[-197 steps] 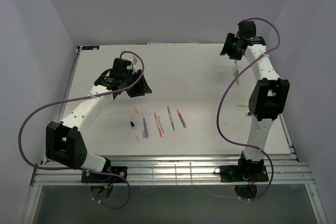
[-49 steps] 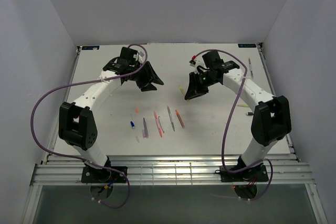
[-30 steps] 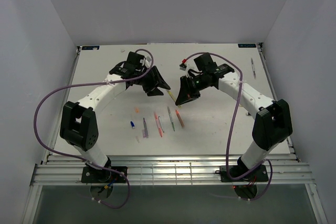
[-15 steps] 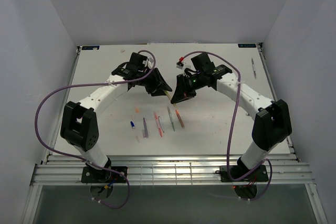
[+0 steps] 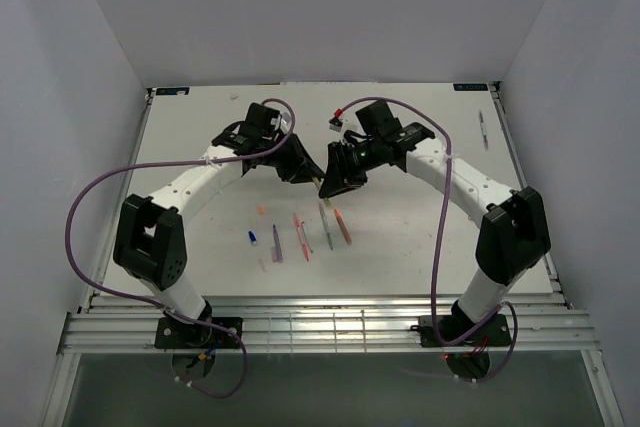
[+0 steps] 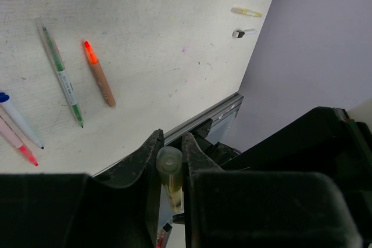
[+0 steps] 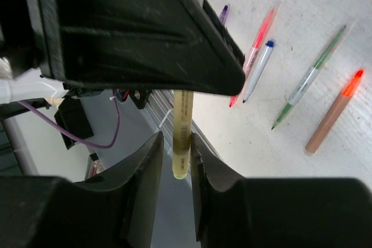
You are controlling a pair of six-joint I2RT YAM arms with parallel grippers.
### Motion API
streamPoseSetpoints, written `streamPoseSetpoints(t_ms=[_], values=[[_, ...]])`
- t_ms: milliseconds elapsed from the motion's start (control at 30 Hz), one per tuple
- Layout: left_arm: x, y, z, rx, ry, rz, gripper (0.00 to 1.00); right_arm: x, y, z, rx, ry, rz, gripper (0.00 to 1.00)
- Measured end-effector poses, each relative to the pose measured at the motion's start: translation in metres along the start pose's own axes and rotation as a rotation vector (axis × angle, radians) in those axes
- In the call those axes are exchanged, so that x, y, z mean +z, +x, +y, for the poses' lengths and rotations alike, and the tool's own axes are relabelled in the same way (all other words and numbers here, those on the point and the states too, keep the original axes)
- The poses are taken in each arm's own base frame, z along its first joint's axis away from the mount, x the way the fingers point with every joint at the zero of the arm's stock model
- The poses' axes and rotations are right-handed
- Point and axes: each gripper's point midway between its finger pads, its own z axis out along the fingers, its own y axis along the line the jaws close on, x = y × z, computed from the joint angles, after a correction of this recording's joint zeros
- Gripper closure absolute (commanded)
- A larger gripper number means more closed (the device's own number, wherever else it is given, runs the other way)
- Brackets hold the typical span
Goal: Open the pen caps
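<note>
Two sets of fingers meet on one yellow pen [image 6: 169, 164], held in the air above mid-desk.

Left fingers [image 6: 158, 143]: set narrow on the pen's round end and seeming to touch it on both sides. Whether that end is the cap cannot be told.

Right fingers [image 7: 197, 149]: close on either side of the barrel, with a sliver of gap on one side. Whether they truly pinch it cannot be told.

Hazards:
- If the right hold is slack when you pull, the pen may slide out with its cap still on, or drop onto the pens below.
- The two sets of fingers stand almost against each other. A pull off the pen's axis could bend the barrel or knock them together.
- A freed cap is small and could roll away.

Desk [image 5: 390, 257]: white, scuffed and faintly stained, with a metal rail [image 5: 330, 322] along your near edge. From the left lie a blue cap [image 5: 253, 237], a green pen [image 6: 61, 79] and an orange pen [image 6: 99, 74] with its tip bare. Well apart to the right lies a short yellow piece [image 6: 246, 11], possibly a cap.

Room: pale lilac walls [image 5: 90, 67] close in on three sides.
</note>
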Motion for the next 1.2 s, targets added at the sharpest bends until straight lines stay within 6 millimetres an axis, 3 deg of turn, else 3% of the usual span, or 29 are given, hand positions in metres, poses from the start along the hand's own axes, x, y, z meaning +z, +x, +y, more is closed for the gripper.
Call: streamPoseSetpoints(t_ms=[167, 300, 433, 567, 800, 1000, 1100, 1200], values=[[0.000, 0.002, 0.004, -0.004, -0.006, 0.003, 1.00, 0.008, -0.015, 0.003, -0.013, -0.006, 0.000, 0.66], [0.000, 0.003, 0.003, -0.004, -0.005, 0.002, 1.00, 0.017, -0.022, 0.002, -0.017, -0.006, 0.008, 0.70], [-0.001, 0.004, 0.005, -0.008, -0.011, 0.007, 1.00, 0.022, -0.019, -0.001, -0.024, 0.014, 0.020, 0.92], [-0.001, 0.003, 0.008, -0.015, -0.026, 0.003, 1.00, 0.025, -0.017, -0.005, -0.036, 0.047, 0.020, 0.92], [0.000, -0.010, 0.027, -0.106, -0.115, 0.028, 1.00, 0.036, -0.014, -0.018, -0.263, 0.365, -0.034, 0.92], [-0.010, -0.075, 0.017, -0.110, -0.090, -0.106, 1.00, 0.030, 0.055, -0.049, -0.370, 0.588, 0.154, 0.92], [-0.013, -0.082, 0.016, -0.097, -0.075, -0.138, 1.00, 0.024, 0.066, -0.058, -0.337, 0.575, 0.189, 0.92], [-0.012, -0.077, 0.024, -0.078, -0.093, -0.139, 1.00, 0.013, 0.062, -0.065, -0.262, 0.517, 0.160, 0.92]])
